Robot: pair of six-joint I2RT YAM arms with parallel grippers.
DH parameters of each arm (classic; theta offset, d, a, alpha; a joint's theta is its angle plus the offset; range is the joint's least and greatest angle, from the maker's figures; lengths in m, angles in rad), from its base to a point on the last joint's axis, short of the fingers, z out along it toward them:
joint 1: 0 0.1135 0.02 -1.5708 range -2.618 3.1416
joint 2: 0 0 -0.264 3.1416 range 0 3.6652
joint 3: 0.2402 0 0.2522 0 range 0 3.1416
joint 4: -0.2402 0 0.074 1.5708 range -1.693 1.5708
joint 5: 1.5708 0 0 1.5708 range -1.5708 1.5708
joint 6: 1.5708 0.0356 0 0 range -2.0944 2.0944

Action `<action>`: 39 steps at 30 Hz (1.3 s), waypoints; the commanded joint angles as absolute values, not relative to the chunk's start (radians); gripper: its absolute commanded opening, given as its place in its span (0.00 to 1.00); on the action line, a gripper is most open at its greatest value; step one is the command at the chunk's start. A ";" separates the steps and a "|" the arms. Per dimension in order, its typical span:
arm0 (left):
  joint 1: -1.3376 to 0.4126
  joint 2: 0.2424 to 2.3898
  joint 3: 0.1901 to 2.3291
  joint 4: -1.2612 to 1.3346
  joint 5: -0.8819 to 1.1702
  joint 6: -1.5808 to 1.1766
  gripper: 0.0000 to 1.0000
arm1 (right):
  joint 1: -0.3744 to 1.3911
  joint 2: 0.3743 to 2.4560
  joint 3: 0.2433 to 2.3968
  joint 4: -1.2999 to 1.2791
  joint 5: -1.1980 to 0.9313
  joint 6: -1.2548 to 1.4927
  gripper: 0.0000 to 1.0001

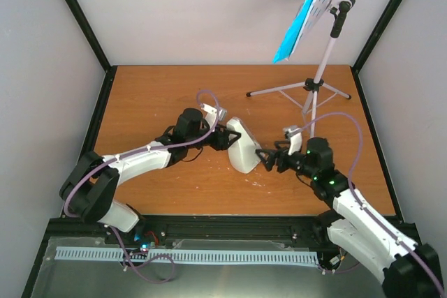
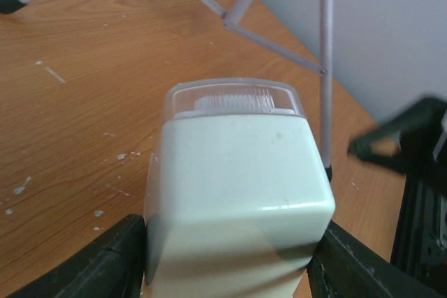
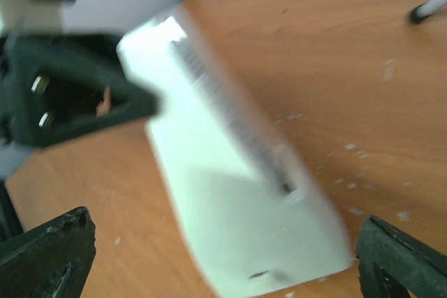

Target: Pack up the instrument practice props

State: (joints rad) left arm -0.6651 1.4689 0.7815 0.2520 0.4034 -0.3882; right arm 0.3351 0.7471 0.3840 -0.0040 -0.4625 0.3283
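Observation:
The white pyramid-shaped metronome (image 1: 242, 146) lies tilted over the middle of the wooden table. My left gripper (image 1: 225, 137) is shut on it; in the left wrist view its black fingers (image 2: 119, 259) press both sides of the metronome (image 2: 237, 193). My right gripper (image 1: 268, 159) is open at the metronome's other end. In the right wrist view its fingers (image 3: 49, 249) stand wide apart with the blurred metronome (image 3: 237, 193) between them. The white music stand (image 1: 318, 75) stands at the back right with blue and white pages (image 1: 302, 22) on its desk.
The stand's thin tripod legs (image 1: 293, 88) spread over the back right of the table and show in the left wrist view (image 2: 272, 43). One foot (image 3: 424, 9) shows in the right wrist view. White walls and a black frame (image 1: 105, 95) enclose the table.

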 commanded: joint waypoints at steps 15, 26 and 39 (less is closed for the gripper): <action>-0.632 1.514 0.892 0.143 0.362 -0.494 0.47 | 0.767 1.105 0.347 0.189 0.017 0.236 0.97; -0.632 1.511 0.897 0.127 0.362 -0.486 0.47 | 0.779 1.242 0.373 0.289 0.073 0.167 0.97; -0.632 1.520 0.897 0.129 0.374 -0.490 0.46 | 0.804 1.319 0.386 0.332 0.143 0.156 0.53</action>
State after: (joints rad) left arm -0.6323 1.5040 0.8616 0.1558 0.3588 -0.4740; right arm 0.7895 1.3113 0.3660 0.2893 0.1074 0.1638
